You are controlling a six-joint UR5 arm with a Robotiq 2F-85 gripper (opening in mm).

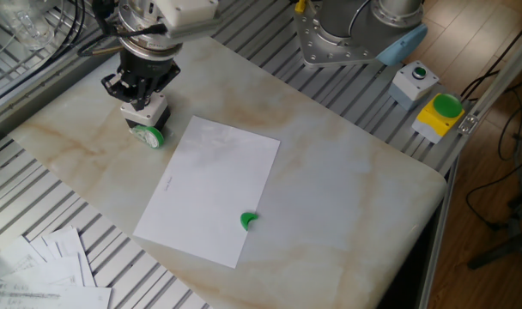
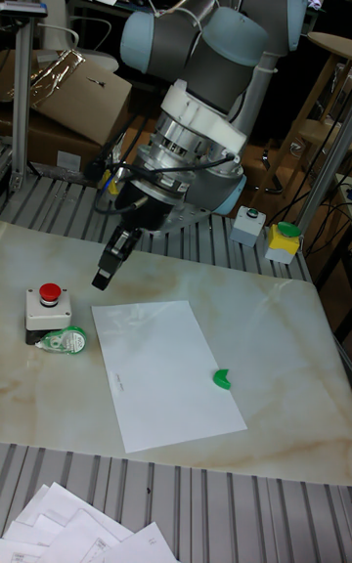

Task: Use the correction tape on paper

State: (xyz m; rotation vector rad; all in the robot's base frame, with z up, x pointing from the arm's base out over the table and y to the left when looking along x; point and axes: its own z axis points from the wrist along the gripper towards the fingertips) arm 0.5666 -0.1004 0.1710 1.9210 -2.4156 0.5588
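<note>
The correction tape (image 1: 148, 135) (image 2: 64, 339), a small clear casing with a green wheel, lies on the marble tabletop just left of the paper (image 1: 211, 189) (image 2: 166, 372). The paper is a large blank white sheet lying flat. My gripper (image 1: 138, 93) (image 2: 104, 275) hangs in the air to the right of the grey button box (image 1: 149, 112) (image 2: 49, 305), behind the tape and not touching it. It is closed with nothing between the fingers. In the fixed view it hides the box's red button.
A small green crescent piece (image 1: 249, 221) (image 2: 222, 378) lies on the paper's near right part. Printed sheets (image 1: 46, 275) (image 2: 88, 534) are fanned at the front left. A grey switch box (image 1: 414, 80) and a yellow box with a green button (image 1: 441, 112) stand at the back right.
</note>
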